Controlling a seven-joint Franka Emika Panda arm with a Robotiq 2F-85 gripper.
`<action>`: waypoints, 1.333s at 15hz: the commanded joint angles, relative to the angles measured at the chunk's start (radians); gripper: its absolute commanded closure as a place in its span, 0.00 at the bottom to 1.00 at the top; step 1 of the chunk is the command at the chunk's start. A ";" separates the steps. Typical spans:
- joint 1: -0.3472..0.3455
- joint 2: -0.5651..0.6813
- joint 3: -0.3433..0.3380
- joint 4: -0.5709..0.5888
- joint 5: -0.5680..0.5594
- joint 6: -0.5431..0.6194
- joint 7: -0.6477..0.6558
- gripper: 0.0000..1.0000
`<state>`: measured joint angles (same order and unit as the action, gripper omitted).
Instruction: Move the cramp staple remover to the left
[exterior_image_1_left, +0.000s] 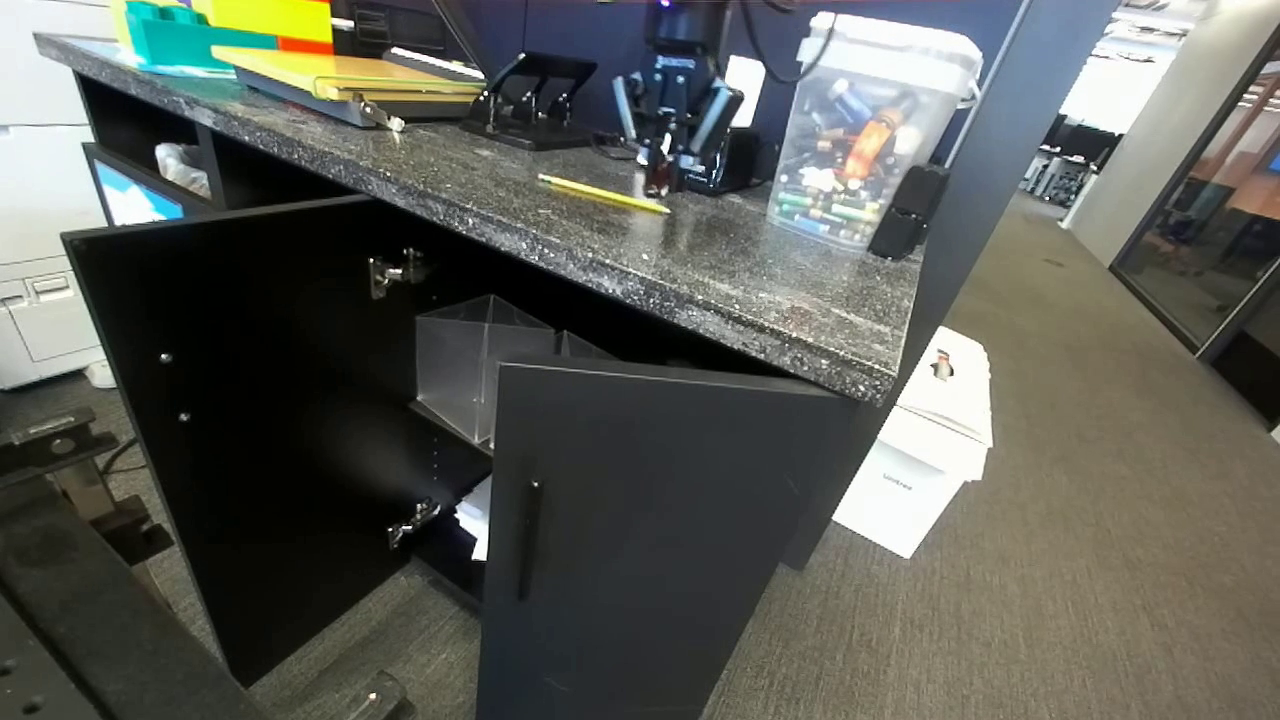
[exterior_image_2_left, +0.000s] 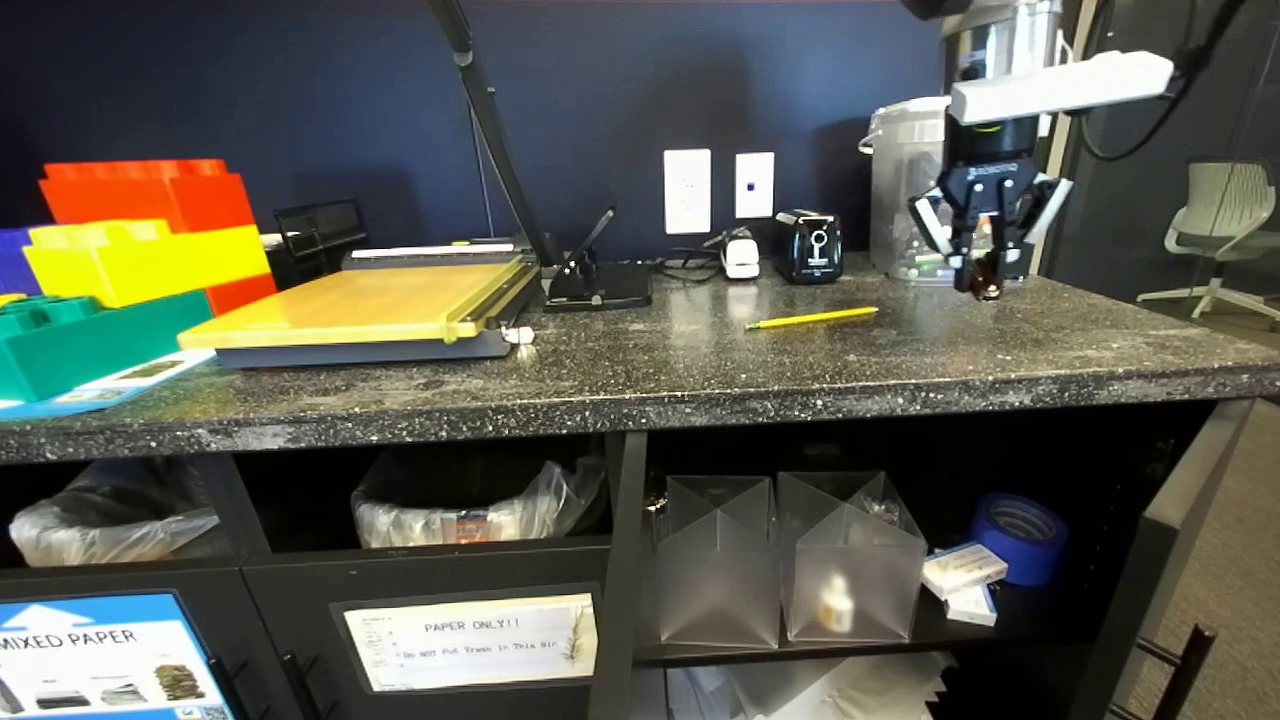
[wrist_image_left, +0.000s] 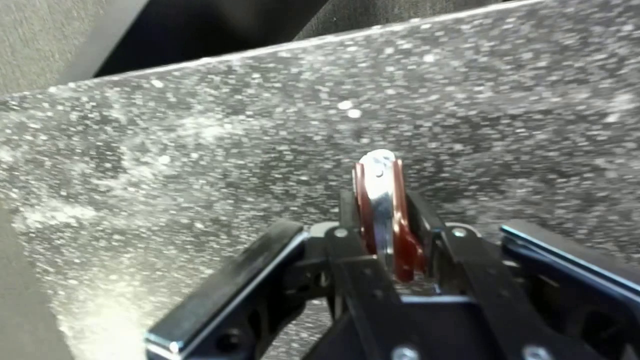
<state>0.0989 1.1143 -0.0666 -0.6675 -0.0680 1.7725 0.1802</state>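
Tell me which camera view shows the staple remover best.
The wrist view: the staple remover appears large there, its reddish-brown sides and shiny silvery middle distinct in the gripper. Both exterior views show it only small, with little detail.

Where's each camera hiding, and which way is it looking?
An exterior view: up high out front, tilted down at the counter and open cupboard doors; the gripper shows near the top.
An exterior view: in front of the counter, facing the blue wall; the gripper and arm's end show on the picture's right.
Wrist view: on the robot's wrist, looking down past the gripper at the counter; no other robot part shows.
Both exterior views share the yellow pencil and clear tub; all three show the staple remover.
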 joint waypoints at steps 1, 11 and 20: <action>0.099 0.001 0.013 0.015 -0.009 -0.030 0.032 0.93; 0.236 0.089 0.025 0.126 0.010 -0.108 0.025 0.93; 0.218 0.192 0.040 0.190 0.016 -0.088 0.047 0.93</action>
<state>0.3294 1.2560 -0.0323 -0.5298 -0.0654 1.6759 0.2163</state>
